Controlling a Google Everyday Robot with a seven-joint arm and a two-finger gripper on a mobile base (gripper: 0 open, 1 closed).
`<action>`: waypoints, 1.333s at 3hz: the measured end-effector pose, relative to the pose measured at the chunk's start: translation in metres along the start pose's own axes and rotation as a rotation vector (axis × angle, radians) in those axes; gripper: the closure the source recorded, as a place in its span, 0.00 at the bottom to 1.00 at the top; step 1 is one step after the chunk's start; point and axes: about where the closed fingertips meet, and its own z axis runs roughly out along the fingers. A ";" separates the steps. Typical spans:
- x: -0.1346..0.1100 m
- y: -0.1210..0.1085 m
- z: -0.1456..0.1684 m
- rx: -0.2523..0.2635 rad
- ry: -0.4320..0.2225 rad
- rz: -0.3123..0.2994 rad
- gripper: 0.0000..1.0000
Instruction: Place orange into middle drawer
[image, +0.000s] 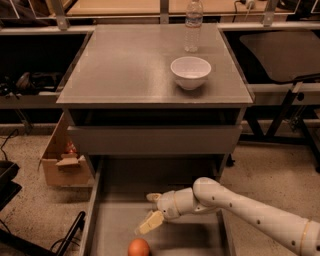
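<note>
The orange lies on the floor of the pulled-out middle drawer, near the bottom edge of the view. My gripper hangs over the drawer floor just above and right of the orange, apart from it, with its fingers spread and nothing between them. The white arm reaches in from the lower right.
A white bowl and a clear water bottle stand on the cabinet top. The upper drawer's grey front panel is closed. A cardboard box sits on the floor to the left. Black table legs stand at right.
</note>
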 end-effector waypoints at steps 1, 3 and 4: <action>-0.002 0.036 -0.037 -0.011 0.053 -0.061 0.00; -0.024 0.084 -0.137 0.027 0.099 -0.100 0.00; -0.052 0.103 -0.197 0.072 0.106 -0.131 0.00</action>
